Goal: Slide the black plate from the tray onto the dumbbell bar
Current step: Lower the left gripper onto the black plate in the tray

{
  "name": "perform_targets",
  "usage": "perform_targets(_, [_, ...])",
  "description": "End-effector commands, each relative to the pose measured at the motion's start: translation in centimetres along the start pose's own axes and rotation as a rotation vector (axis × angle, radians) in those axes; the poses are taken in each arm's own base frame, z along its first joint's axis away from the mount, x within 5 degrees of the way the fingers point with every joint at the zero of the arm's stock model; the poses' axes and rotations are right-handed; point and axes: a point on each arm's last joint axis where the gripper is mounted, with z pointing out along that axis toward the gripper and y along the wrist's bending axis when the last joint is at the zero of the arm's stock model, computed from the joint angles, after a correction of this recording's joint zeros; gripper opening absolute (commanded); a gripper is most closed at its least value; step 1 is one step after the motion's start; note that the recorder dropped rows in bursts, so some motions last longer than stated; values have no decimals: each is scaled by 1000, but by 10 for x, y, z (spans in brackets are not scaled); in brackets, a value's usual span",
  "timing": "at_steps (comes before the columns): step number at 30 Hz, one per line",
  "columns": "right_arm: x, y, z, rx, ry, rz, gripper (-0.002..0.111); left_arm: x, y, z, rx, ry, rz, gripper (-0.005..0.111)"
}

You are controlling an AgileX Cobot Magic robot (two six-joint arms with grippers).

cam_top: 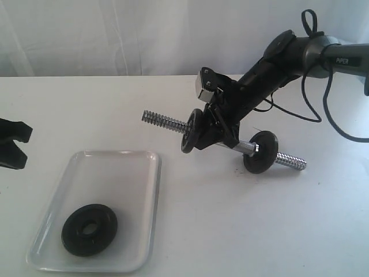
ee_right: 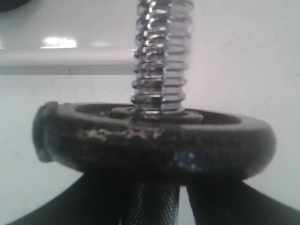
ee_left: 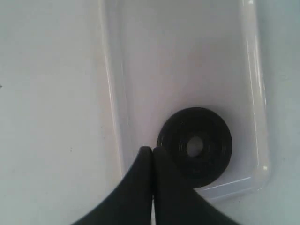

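Note:
One black plate (cam_top: 89, 229) lies flat in the white tray (cam_top: 124, 161) at the front left; the left wrist view also shows this black plate (ee_left: 194, 146) in the tray (ee_left: 117, 93). My left gripper (cam_top: 11, 144) hangs at the left edge, its fingertips (ee_left: 146, 152) pressed together and holding nothing, high above the table. My right gripper (cam_top: 222, 130) is shut on the dumbbell bar (cam_top: 164, 122) and holds its left end off the table. A black disc (cam_top: 192, 131) sits on the bar against the fingers. The right wrist view shows that disc (ee_right: 154, 140) below the threaded end (ee_right: 161, 56).
A second black disc (cam_top: 259, 151) is on the bar's right part and rests on the white table (cam_top: 230, 231). The bar's right threaded end (cam_top: 291, 161) lies low near the table. A white curtain backs the scene, and cables hang from the right arm (cam_top: 323, 52).

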Motion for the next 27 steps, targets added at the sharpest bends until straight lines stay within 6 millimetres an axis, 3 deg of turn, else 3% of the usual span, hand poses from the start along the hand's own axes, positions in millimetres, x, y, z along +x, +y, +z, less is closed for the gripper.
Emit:
perform_targets(1, [-23,3,-23,27,-95,-5,0,-3,-14,8,184,10,2,13])
perform_targets(4, [-23,3,-23,27,-95,-5,0,-6,-21,14,296,13,10,30])
perform_targets(10, [-22,3,-23,26,-84,-9,0,-7,-17,25,302,56,12,74])
perform_targets(12, [-19,4,-23,22,-46,-22,0,-6,-18,31,302,78,43,82])
perform_targets(19, [-16,4,-23,19,-18,-32,0,3,-37,69,253,226,157,82])
perform_targets(25, [-16,4,-23,19,-16,-33,0,10,-47,90,152,291,249,83])
perform_targets(27, [-16,4,-23,19,-16,-33,0,13,-53,98,128,310,295,93])
